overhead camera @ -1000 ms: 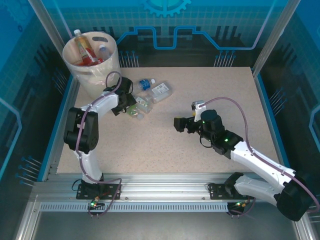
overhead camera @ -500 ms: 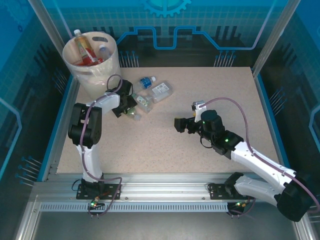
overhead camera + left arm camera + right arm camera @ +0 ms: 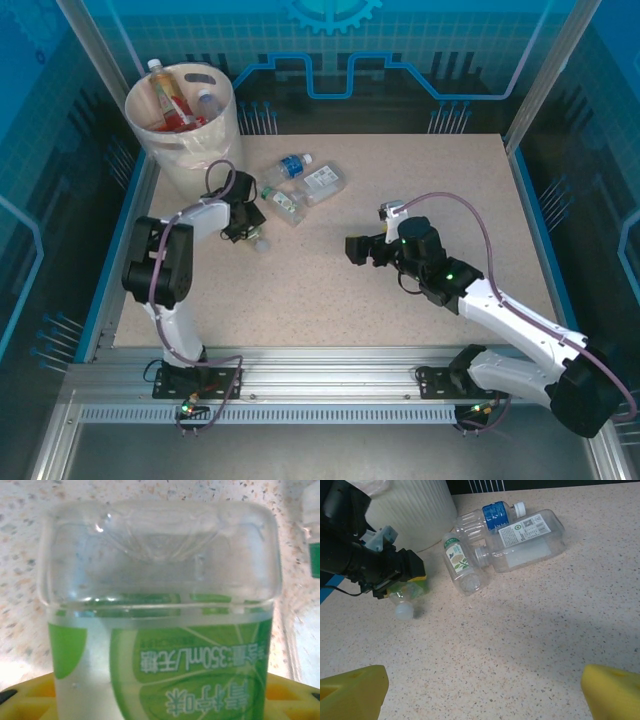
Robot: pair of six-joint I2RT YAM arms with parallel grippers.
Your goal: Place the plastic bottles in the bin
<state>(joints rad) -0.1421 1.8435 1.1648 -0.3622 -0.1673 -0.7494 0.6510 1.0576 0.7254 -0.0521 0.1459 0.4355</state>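
Left gripper point(image 3: 243, 222) has just closed: half a second back its jaws stood apart among the bottles, now they are clamped on the green-labelled bottle point(image 3: 160, 630), whose body sits between the yellow pads point(image 3: 30, 700) in the left wrist view. The bottle lies on its side with its white cap point(image 3: 404, 611) poking out towards the near edge. It has also been drawn a little near-left, clear of the other bottles. Judgement: pick made, lift and carry to the bin point(image 3: 205, 150) come next. Three bottles are left on the table point(image 3: 400, 310), touching or nearly so: the blue-labelled bottle point(image 3: 290, 166), the square clear bottle point(image 3: 323, 183) and the small white-and-green-labelled bottle point(image 3: 284, 204). Several bottles point(image 3: 175, 105) are already standing in the bin at the far-left corner. Right gripper point(image 3: 355, 250) hangs mid-table with jaws fully spread, holding nothing, well apart from the cluster. Room: the bin wall is just beyond the left gripper and its rim stands higher, so the bottle probably needs raising before it goes across. The blue table edge point(image 3: 128, 230) runs close beside the left arm; the open room lies towards the table's middle
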